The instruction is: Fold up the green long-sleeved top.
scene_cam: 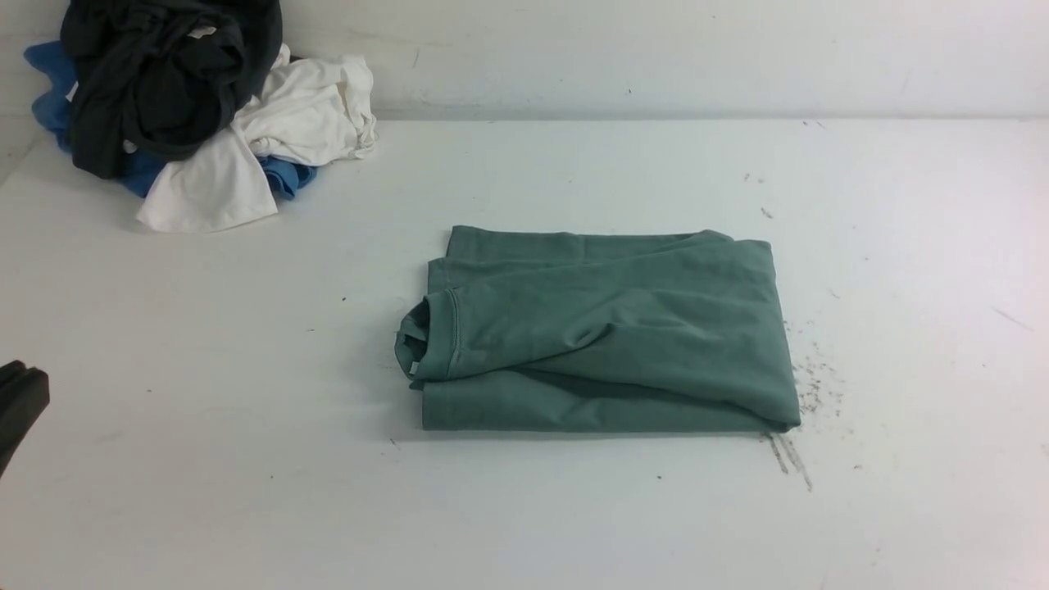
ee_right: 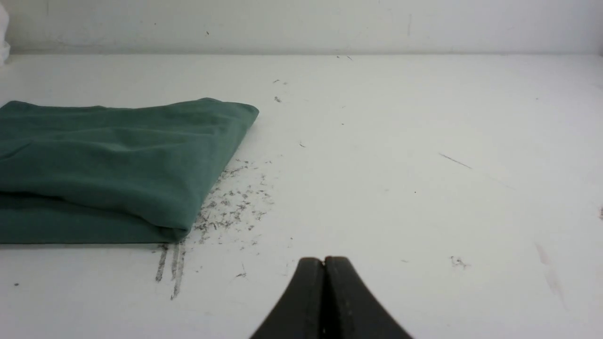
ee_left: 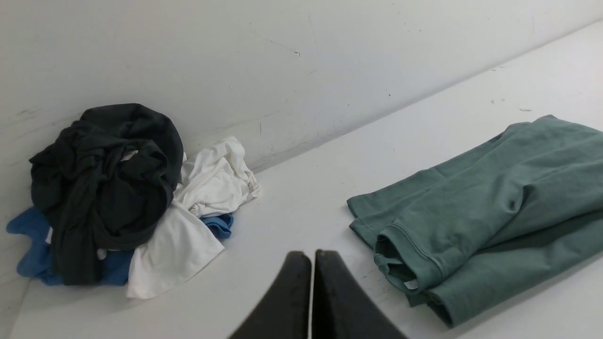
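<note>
The green top [scene_cam: 602, 332] lies folded on the counter [scene_cam: 524, 508], clear of both tools, the left tool [ee_left: 311, 256] and right tool [ee_right: 324, 261] each closed on nothing.

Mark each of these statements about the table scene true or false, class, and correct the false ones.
1. The green top lies folded on the table. True.
2. The left gripper grips a sleeve of it. False: its jaws are shut on nothing, apart from the top.
3. A pile of clothes sits at the far left of the table, by the wall. True.
4. The right gripper rests on the green top. False: it is off to the side, jaws shut.
5. Dark scuff marks show by the top's near right corner. True.
</note>
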